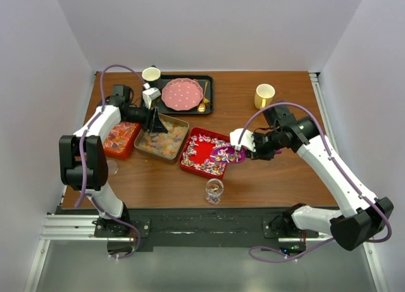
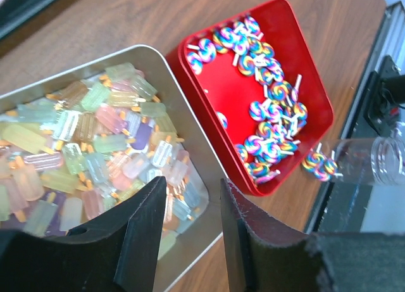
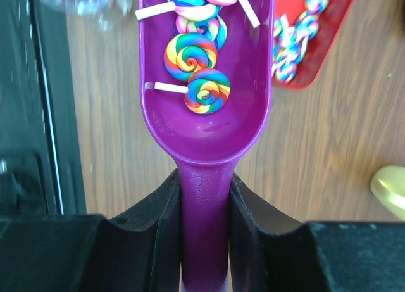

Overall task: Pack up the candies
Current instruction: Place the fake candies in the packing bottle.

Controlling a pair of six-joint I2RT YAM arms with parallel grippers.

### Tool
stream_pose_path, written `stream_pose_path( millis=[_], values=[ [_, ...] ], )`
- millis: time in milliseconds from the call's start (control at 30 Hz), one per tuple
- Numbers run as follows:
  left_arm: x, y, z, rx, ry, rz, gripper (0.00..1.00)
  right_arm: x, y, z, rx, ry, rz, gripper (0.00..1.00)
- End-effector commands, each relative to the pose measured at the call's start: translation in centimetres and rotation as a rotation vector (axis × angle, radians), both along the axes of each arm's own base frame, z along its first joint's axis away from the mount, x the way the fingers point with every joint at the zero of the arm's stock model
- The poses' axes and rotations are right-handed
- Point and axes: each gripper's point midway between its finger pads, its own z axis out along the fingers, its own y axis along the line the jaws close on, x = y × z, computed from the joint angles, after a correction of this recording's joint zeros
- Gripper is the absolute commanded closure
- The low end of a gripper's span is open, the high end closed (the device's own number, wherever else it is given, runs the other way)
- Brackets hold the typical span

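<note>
While the left end effector (image 2: 190, 216) gapes, the right (image 3: 204, 197) clamps a scoop (image 3: 205, 137) holding several candies (image 3: 207, 92).

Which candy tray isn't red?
The middle tray: silver metal, holding pastel candies. The swirl-candy tray and orange-candy tray on either side of it are red.

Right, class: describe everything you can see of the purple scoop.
The purple scoop looks like glossy moulded plastic, with a deep rounded bowl narrowing into a straight handle. The right gripper is shut on the handle, clamping it from both sides. Several rainbow swirl lollipops with white sticks lie in the bowl. The scoop is near a corner of the red tray.
</note>
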Motion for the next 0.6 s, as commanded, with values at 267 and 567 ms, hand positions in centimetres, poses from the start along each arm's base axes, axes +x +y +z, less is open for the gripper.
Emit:
stream_pose_path(
  millis=[267, 567],
  values=[
    [0.0, -0.2, 0.8, -0.002, -0.086, 0.036, 0.55, -2.7, -2.2, 0.8, -0.305, -0.084, 0.212, 1.0],
    [-0.4, -0.1, 1.0, -0.006, -0.11, 0.04, 0.55, -2.9, -1.6, 0.8, -0.4, -0.104, 0.281, 1.0]
  ],
)
